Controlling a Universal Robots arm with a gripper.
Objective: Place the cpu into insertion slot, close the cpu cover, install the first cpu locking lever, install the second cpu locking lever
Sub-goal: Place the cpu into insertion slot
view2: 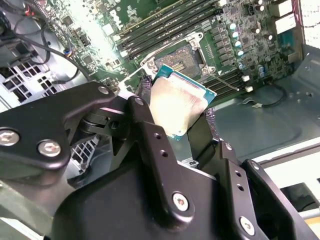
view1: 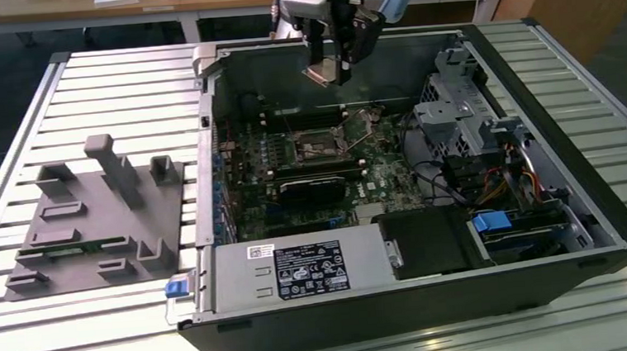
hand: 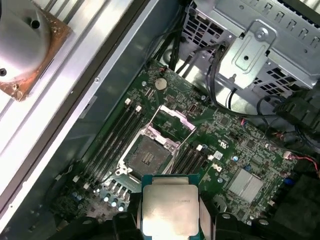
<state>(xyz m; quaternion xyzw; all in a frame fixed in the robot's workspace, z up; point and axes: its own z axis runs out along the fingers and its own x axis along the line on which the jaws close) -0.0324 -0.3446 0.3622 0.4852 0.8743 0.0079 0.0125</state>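
My gripper (hand: 170,214) is shut on the cpu (hand: 170,205), a small square chip with a silver-grey top and a green edge. Its black fingers (view2: 150,125) clamp two opposite sides of the cpu (view2: 177,102). In the exterior view the gripper (view1: 355,55) hangs above the back wall of the open computer case, well above the green motherboard (view1: 386,179). The insertion slot (hand: 147,155) lies open and empty, also seen as the dark square insertion slot (view1: 314,147) on the board. The cpu cover (hand: 174,118) stands flipped up at the slot's far side.
A silver and copper-coloured piece (view1: 321,74), the cpu, hangs in the gripper. Inside the case are a black heatsink (view1: 314,189), a metal drive cage (view1: 458,111), cables (view1: 491,184) and a power supply (view1: 298,269). A grey fixture block (view1: 95,215) sits on the slatted table at the exterior view's left.
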